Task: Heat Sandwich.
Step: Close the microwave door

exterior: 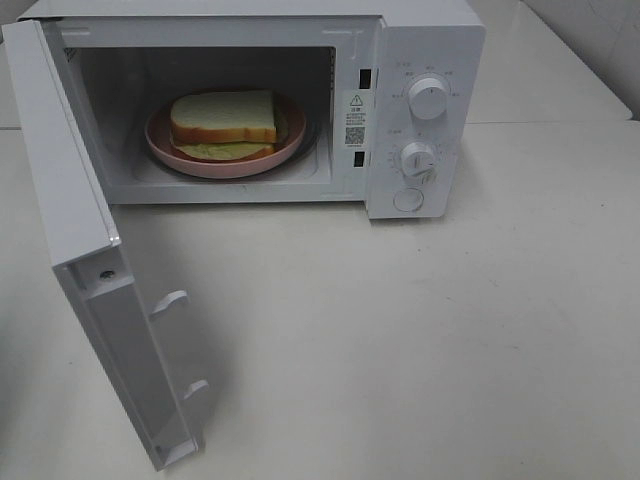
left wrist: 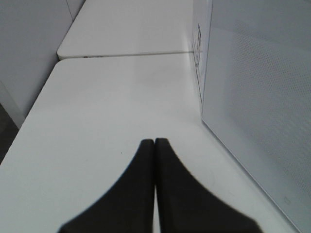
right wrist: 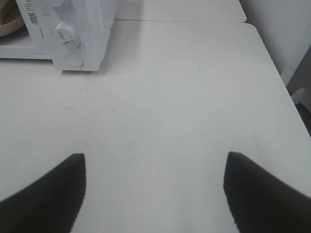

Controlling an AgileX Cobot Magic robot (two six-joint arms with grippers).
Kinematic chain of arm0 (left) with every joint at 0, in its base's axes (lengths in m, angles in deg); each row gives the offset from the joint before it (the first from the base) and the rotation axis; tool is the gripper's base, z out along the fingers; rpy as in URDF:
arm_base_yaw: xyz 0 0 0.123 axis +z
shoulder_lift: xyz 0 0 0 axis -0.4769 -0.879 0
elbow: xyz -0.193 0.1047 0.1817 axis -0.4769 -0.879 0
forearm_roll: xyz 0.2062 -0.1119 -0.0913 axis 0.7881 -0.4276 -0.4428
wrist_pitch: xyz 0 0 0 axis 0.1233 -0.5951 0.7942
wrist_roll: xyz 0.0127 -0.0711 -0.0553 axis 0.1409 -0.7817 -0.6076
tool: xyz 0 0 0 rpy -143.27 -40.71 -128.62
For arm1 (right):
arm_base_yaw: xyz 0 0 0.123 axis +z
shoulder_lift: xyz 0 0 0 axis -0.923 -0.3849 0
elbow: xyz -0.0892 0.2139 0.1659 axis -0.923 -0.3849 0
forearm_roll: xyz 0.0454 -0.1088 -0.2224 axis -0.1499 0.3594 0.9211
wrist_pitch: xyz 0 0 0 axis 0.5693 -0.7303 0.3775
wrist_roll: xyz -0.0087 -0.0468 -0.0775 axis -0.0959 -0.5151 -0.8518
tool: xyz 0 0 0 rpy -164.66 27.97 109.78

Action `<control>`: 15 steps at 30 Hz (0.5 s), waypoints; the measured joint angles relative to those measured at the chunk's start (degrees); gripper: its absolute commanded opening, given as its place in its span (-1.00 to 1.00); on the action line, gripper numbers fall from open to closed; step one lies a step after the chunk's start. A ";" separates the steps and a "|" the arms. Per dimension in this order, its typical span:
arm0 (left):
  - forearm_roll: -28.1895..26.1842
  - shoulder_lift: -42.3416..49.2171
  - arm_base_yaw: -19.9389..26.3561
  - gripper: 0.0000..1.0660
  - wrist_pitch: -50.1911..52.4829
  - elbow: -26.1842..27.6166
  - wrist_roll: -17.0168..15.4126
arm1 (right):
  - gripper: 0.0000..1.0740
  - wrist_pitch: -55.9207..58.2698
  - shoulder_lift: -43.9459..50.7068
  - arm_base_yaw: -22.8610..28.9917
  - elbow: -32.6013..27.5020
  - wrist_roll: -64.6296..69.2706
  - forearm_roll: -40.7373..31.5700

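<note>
The left gripper hung well above the white table with its two dark fingers pressed together and nothing between them. Just beside it rose a white panel with a fine dotted pattern; whether that was the door or a side wall could not be told from the wrist view. The right gripper hovered over a bare stretch of the same table, its fingers spread wide apart and empty.

Farther off in the high view, the door stood swung fully open on the left, its inner face turned toward the middle, with two latch hooks jutting from its free edge. Past it sat the microwave, its cavity open to the front. On the control strip at its right were an upper knob, a lower knob and a round button under them.

Deepest in, a pink plate rested on the cavity floor. The sandwich lay on that plate, white bread up with a tan crust at the edge and pale green filling showing below. It was well apart from both grippers.
</note>
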 measured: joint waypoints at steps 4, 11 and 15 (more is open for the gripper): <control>0.34 -5.16 0.00 -1.00 10.71 -1.72 0.00 | 0.40 0.00 0.00 0.00 0.00 0.00 0.00; 4.24 -14.67 0.00 -1.00 24.18 -1.78 -0.17 | 0.40 0.00 0.00 0.00 0.00 0.00 0.00; 5.39 -22.57 0.00 -1.00 31.11 -1.78 -2.86 | 0.40 0.00 0.00 0.00 0.00 0.00 0.00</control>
